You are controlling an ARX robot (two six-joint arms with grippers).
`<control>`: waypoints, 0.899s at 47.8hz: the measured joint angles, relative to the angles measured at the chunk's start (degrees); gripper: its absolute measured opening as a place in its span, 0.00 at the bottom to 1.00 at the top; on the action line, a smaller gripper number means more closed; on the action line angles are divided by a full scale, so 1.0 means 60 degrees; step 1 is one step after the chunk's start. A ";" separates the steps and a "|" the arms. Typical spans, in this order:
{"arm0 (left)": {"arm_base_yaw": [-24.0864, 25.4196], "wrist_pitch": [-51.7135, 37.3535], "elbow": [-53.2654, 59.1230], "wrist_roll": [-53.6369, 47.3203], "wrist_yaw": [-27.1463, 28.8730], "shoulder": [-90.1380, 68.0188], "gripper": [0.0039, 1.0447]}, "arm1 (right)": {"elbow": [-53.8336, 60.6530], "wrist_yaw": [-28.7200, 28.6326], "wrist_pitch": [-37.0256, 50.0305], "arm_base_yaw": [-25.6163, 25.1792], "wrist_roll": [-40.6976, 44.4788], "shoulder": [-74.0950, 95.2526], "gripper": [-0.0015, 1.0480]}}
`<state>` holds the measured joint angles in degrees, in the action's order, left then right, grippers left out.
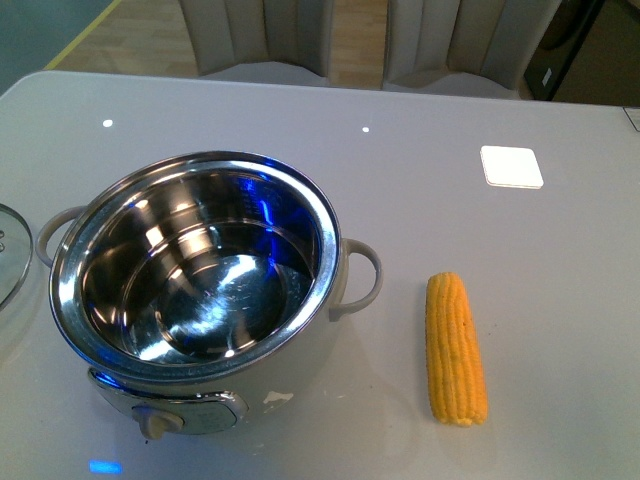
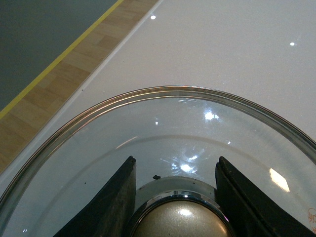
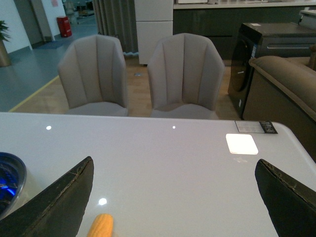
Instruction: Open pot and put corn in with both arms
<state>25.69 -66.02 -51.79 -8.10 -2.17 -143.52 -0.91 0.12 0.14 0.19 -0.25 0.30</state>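
Observation:
The pot [image 1: 200, 290] stands open on the white table, its steel bowl empty, control knob toward me. Its rim also shows in the right wrist view [image 3: 7, 180]. The corn [image 1: 455, 348] lies lengthwise on the table to the right of the pot; its tip shows in the right wrist view [image 3: 100, 225]. The glass lid [image 1: 8, 255] sits at the far left edge of the front view. My left gripper [image 2: 177, 168] is shut on the lid's knob [image 2: 180, 217], the lid [image 2: 163, 123] over the table near its edge. My right gripper [image 3: 173, 170] is open above the table, the corn tip just inside one finger. Neither arm shows in the front view.
A white square of reflected light lies at the table's far right. Two grey chairs [image 3: 138, 74] stand behind the table. The table's left edge [image 2: 89, 84] borders wooden floor. A dark cabinet and sofa [image 3: 281, 74] stand beyond the right side.

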 joint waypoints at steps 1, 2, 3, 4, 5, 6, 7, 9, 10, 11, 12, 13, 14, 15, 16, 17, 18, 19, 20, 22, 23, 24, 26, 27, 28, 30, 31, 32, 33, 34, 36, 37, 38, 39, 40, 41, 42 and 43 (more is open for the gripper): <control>-0.0015 -0.0004 -0.0117 -0.0004 -0.0036 -0.0135 0.40 | 0.0004 -0.0004 0.0000 0.0000 0.0000 0.0000 0.91; -0.0022 -0.0004 -0.0189 -0.0004 -0.0051 -0.0222 0.40 | 0.0000 0.0000 0.0000 0.0000 0.0000 0.0000 0.91; -0.0029 -0.0004 -0.0259 -0.0004 -0.0095 -0.0310 0.40 | 0.0000 0.0000 0.0000 0.0000 0.0000 0.0000 0.91; -0.0044 -0.0004 -0.0332 0.0000 -0.0124 -0.0408 0.40 | 0.0000 0.0000 0.0000 0.0000 0.0000 0.0000 0.91; -0.0055 -0.0004 -0.0375 0.0004 -0.0146 -0.0488 0.40 | 0.0000 0.0000 0.0000 0.0000 0.0004 0.0000 0.91; -0.0073 -0.0007 -0.0433 0.0007 -0.0175 -0.0568 0.40 | 0.0000 0.0000 0.0000 0.0000 0.0004 0.0000 0.91; -0.0076 -0.0025 -0.0470 0.0007 -0.0182 -0.0627 0.40 | 0.0000 -0.0004 0.0000 0.0000 0.0004 0.0000 0.91; -0.0091 -0.0091 -0.0532 0.0015 -0.0211 -0.0725 0.40 | 0.0000 0.0000 0.0000 0.0000 0.0004 0.0000 0.91; -0.0098 -0.0146 -0.0579 0.0022 -0.0237 -0.0794 0.40 | 0.0000 -0.0004 0.0000 0.0000 0.0000 0.0000 0.91; -0.0098 -0.0186 -0.0616 0.0025 -0.0259 -0.0827 0.40 | 0.0000 0.0000 0.0000 0.0000 0.0004 0.0000 0.91; -0.0106 -0.0219 -0.0645 0.0022 -0.0284 -0.0860 0.40 | 0.0000 0.0000 0.0000 0.0000 0.0004 0.0000 0.91; -0.0117 -0.0281 -0.0696 0.0018 -0.0288 -0.0918 0.40 | 0.0000 0.0000 0.0000 0.0000 0.0004 0.0000 0.91; -0.0120 -0.0324 -0.0736 0.0015 -0.0291 -0.0958 0.40 | 0.0000 0.0000 0.0000 0.0000 0.0004 0.0000 0.91; -0.0124 -0.0342 -0.0750 0.0015 -0.0291 -0.0969 0.40 | 0.0000 0.0000 0.0000 0.0000 0.0004 0.0000 0.91; -0.0127 -0.0364 -0.0780 0.0018 -0.0302 -0.0991 0.40 | 0.0000 0.0000 0.0000 0.0000 0.0004 0.0000 0.91; -0.0127 -0.0368 -0.0794 0.0022 -0.0310 -0.1009 0.40 | 0.0000 0.0000 0.0000 0.0000 0.0000 0.0000 0.91; -0.0131 -0.0379 -0.0816 0.0022 -0.0321 -0.1038 0.40 | 0.0000 0.0000 0.0000 0.0000 0.0000 0.0000 0.91; -0.0131 -0.0386 -0.0827 0.0029 -0.0321 -0.1049 0.40 | 0.0000 0.0000 0.0000 0.0000 0.0004 0.0000 0.91; -0.0131 -0.0393 -0.0856 0.0055 -0.0324 -0.1078 0.40 | 0.0000 0.0000 0.0000 0.0000 0.0004 0.0000 0.91; -0.0135 -0.0397 -0.0889 0.0113 -0.0328 -0.1107 0.40 | 0.0000 0.0000 0.0000 0.0000 0.0004 0.0000 0.91; -0.0131 -0.0397 -0.0903 0.0164 -0.0324 -0.1133 0.40 | 0.0000 0.0000 0.0000 0.0000 0.0004 0.0000 0.91; -0.0131 -0.0397 -0.0914 0.0211 -0.0324 -0.1144 0.40 | 0.0000 0.0000 0.0000 0.0000 0.0004 0.0000 0.91; -0.0131 -0.0397 -0.0925 0.0266 -0.0324 -0.1166 0.40 | 0.0000 0.0000 0.0000 0.0000 0.0004 0.0000 0.91; -0.0131 -0.0397 -0.0936 0.0295 -0.0324 -0.1184 0.40 | 0.0000 -0.0004 0.0000 0.0000 0.0004 0.0000 0.91; -0.0131 -0.0397 -0.0940 0.0321 -0.0324 -0.1195 0.40 | 0.0000 0.0000 0.0000 0.0000 0.0004 0.0000 0.91; -0.0131 -0.0408 -0.0954 0.0335 -0.0328 -0.1209 0.40 | 0.0000 0.0000 0.0000 0.0000 0.0004 0.0000 0.91; -0.0131 -0.0408 -0.0962 0.0372 -0.0313 -0.1213 0.43 | 0.0000 0.0000 0.0000 0.0000 0.0000 0.0000 0.91; -0.0131 -0.0408 -0.0962 0.0382 -0.0313 -0.1217 0.45 | 0.0000 0.0000 0.0000 0.0000 0.0004 0.0000 0.91; -0.0135 -0.0408 -0.0965 0.0357 -0.0280 -0.1220 0.48 | 0.0000 0.0000 0.0000 0.0000 0.0000 0.0000 0.91; -0.0135 -0.0404 -0.0969 0.0357 -0.0273 -0.1220 0.50 | 0.0000 0.0000 0.0000 0.0000 0.0004 0.0000 0.91; -0.0135 -0.0404 -0.0973 0.0357 -0.0233 -0.1220 0.55 | 0.0000 0.0000 0.0000 0.0000 0.0004 0.0000 0.91; -0.0138 -0.0404 -0.0973 0.0357 -0.0211 -0.1220 0.59 | 0.0000 0.0000 0.0000 0.0000 0.0000 0.0000 0.91; -0.0138 -0.0401 -0.0973 0.0357 -0.0200 -0.1220 0.60 | 0.0000 0.0000 0.0000 0.0000 0.0004 0.0000 0.91; -0.0142 -0.0390 -0.0976 0.0361 -0.0164 -0.1220 0.64 | 0.0000 0.0000 0.0000 0.0000 0.0004 0.0000 0.91; -0.0142 -0.0382 -0.0976 0.0361 -0.0160 -0.1220 0.65 | 0.0000 -0.0004 0.0000 0.0000 0.0004 0.0000 0.91; -0.0142 -0.0364 -0.0976 0.0364 -0.0138 -0.1217 0.69 | 0.0000 0.0000 0.0000 0.0000 0.0004 0.0000 0.91; -0.0142 -0.0357 -0.0973 0.0364 -0.0127 -0.1213 0.71 | 0.0000 0.0000 0.0000 0.0000 0.0004 0.0000 0.91; -0.0142 -0.0339 -0.0973 0.0379 -0.0109 -0.1206 0.74 | 0.0000 0.0000 0.0000 0.0000 0.0000 0.0000 0.91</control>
<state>24.84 -68.05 -57.63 -5.82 -2.83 -150.76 -0.91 0.12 0.14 0.19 -0.25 0.30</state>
